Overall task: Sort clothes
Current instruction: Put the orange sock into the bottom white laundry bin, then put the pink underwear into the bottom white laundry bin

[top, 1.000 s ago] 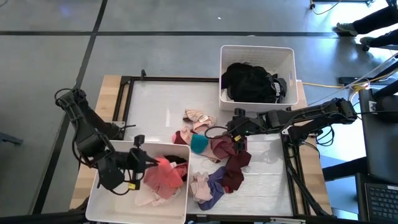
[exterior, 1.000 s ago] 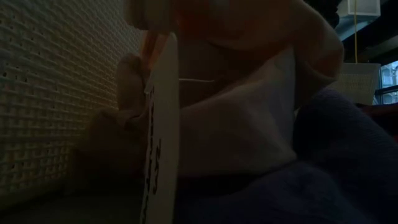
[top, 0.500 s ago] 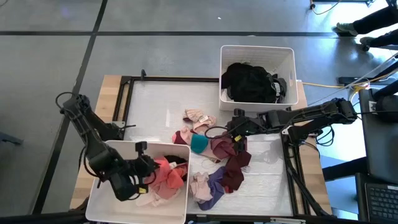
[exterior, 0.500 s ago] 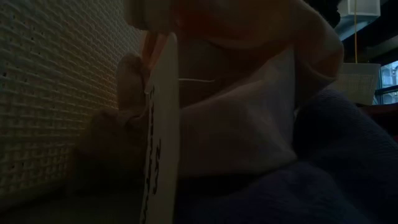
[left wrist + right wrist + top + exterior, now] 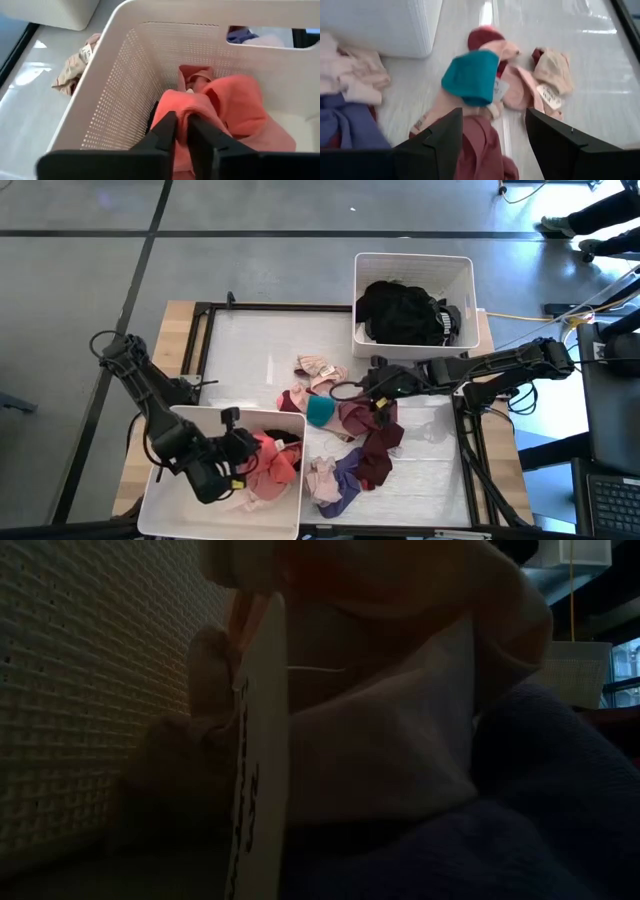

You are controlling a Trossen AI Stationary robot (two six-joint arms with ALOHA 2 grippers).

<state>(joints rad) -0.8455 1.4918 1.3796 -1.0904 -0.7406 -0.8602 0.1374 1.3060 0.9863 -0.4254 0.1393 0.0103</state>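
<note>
The left pincer (image 5: 181, 127) hung inside the near white bin (image 5: 120, 75), fingers barely parted around a coral garment (image 5: 220, 107) lying just ahead. Best to open fully and lift straight clear.

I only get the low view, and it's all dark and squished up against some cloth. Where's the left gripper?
Observer: The left gripper is down inside the near white bin, right at a coral garment.
Operator: And the other one?
Observer: The right gripper hangs open over the loose pile in the middle of the table, above a maroon garment beside a teal garment.
Operator: Is anything sorted yet?
Observer: Black clothes lie in the far white bin.
</note>
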